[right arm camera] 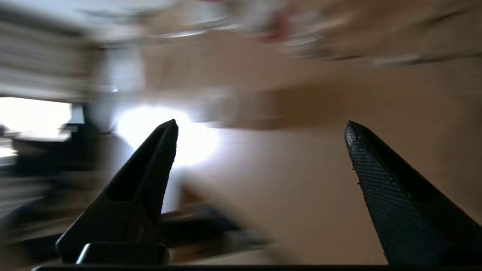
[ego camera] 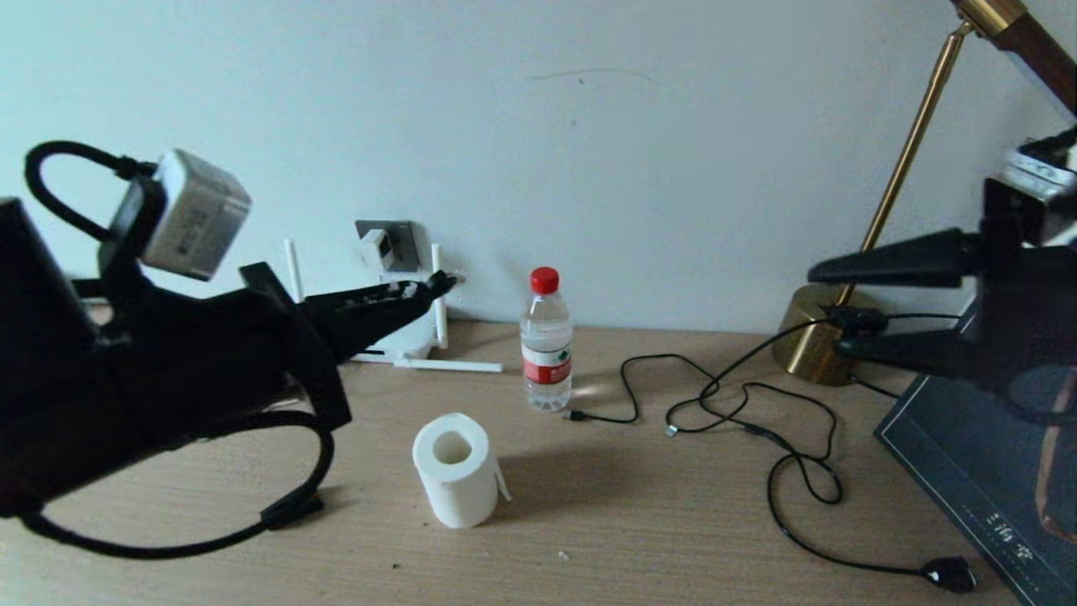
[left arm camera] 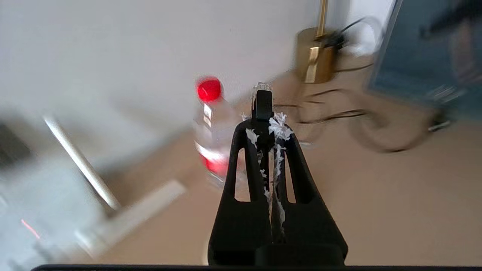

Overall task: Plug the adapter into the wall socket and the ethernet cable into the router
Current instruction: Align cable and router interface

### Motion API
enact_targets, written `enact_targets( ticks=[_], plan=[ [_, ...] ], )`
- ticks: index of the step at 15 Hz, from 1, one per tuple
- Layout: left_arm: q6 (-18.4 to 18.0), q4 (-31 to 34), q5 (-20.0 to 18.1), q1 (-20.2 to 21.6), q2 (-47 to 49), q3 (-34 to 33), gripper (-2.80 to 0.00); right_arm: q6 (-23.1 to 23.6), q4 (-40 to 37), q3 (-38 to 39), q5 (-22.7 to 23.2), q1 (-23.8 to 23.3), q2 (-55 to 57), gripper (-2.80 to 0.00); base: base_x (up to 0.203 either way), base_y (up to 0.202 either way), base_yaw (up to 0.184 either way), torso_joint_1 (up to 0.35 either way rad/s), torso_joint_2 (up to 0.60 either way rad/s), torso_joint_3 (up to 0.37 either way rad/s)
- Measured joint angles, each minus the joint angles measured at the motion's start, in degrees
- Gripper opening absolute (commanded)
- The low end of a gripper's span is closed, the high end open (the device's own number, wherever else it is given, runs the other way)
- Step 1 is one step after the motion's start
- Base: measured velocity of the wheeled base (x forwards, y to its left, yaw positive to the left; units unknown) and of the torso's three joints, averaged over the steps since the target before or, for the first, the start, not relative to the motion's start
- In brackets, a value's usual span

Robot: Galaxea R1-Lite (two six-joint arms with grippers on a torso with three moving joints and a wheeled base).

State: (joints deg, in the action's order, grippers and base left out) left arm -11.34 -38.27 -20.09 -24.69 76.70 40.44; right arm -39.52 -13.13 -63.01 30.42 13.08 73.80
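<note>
My left gripper (ego camera: 439,284) is shut on the plug of the ethernet cable (ego camera: 452,277), held in the air just right of the wall socket. In the left wrist view the black plug with its clear tip (left arm camera: 262,90) sticks out past the shut fingertips of the left gripper (left arm camera: 263,122). The white adapter (ego camera: 376,248) sits in the dark grey wall socket (ego camera: 402,240). Below it the white router (ego camera: 414,341) lies against the wall, partly hidden by my left fingers, with two antennas (ego camera: 436,295) upright. My right gripper (ego camera: 829,307) hangs open over the table's right side, nothing between its fingers.
A water bottle with a red cap (ego camera: 547,349) stands right of the router. A white paper roll (ego camera: 454,467) stands nearer the front. Thin black cables (ego camera: 740,404) loop across the table to a black plug (ego camera: 951,574). A brass lamp base (ego camera: 812,337) and a dark book (ego camera: 984,471) are at right.
</note>
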Motion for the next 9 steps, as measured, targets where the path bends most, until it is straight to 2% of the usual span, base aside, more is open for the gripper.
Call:
enact_targets(
  ticks=[1, 2, 4, 6, 7, 8, 9],
  plan=[
    [3.7, 4.6, 0.1, 0.4, -2.1, 1.0, -2.8, 6.1, -2.6, 2.7, -5.3, -0.3, -4.0, 0.0, 0.0, 0.0, 0.0, 0.0, 0.0, 0.0],
    [6.1, 9.6, 0.1, 1.1, -4.3, 1.4, -2.8, 12.2, -5.1, 5.8, -11.3, -0.5, -8.4, 0.0, 0.0, 0.0, 0.0, 0.0, 0.0, 0.0],
    [10.3, 17.4, 1.0, 2.6, -7.5, 0.8, -2.8, 21.6, -8.0, 11.4, -24.8, -0.9, -17.3, 0.0, 0.0, 0.0, 0.0, 0.0, 0.0, 0.0],
    [18.2, 19.0, 2.7, 3.4, -9.5, 0.1, -2.8, 26.4, -9.4, 16.8, -39.3, -1.1, -25.4, 0.0, 0.0, 0.0, 0.0, 0.0, 0.0, 0.0],
    [22.3, 19.1, 3.7, 3.5, -10.4, -0.3, -2.8, 27.3, -9.5, 19.1, -44.6, -1.1, -29.0, 0.0, 0.0, 0.0, 0.0, 0.0, 0.0, 0.0],
    [25.2, 19.4, 5.8, 3.6, -11.0, -1.4, -2.8, 28.0, -9.7, 21.6, -48.4, -1.2, -32.5, 0.0, 0.0, 0.0, 0.0, 0.0, 0.0, 0.0],
    [26.4, 19.4, 8.6, 3.7, -11.2, -2.6, -2.8, 29.0, -9.7, 24.3, -50.8, -1.2, -36.1, 0.0, 0.0, 0.0, 0.0, 0.0, 0.0, 0.0]
  ],
)
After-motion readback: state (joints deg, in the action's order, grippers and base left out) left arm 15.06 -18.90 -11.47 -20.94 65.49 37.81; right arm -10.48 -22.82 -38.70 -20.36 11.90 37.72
